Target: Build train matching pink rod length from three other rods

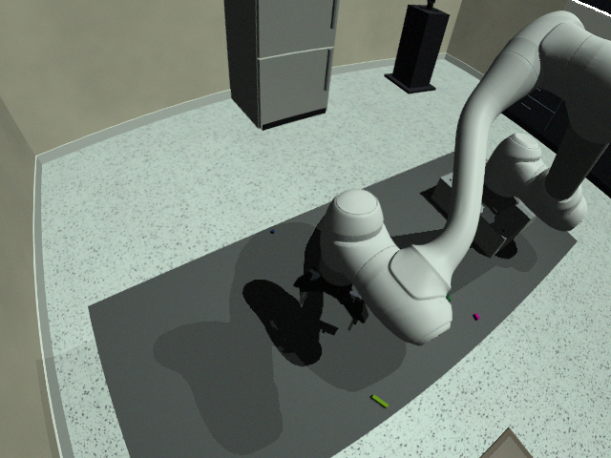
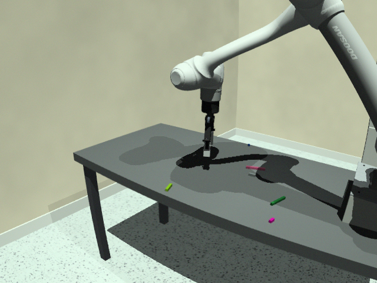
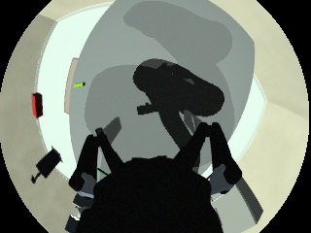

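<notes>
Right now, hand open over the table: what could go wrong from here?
1. The grey rod lies close beside the pink rod; wide-open fingers may knock the pink one.
2. The blue rod is tiny and near the table's far edge, so easily pushed off.
3. The empty hand hangs well above the table; sweeping sideways once lowered could drag rods.

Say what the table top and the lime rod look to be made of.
Table top: a smooth, matte dark grey slab, possibly painted board or metal; shadows fall crisply and nothing mirrors in it.
Lime rod: uniform, bright solid colour with no grain, likely plastic or painted wood.
</notes>
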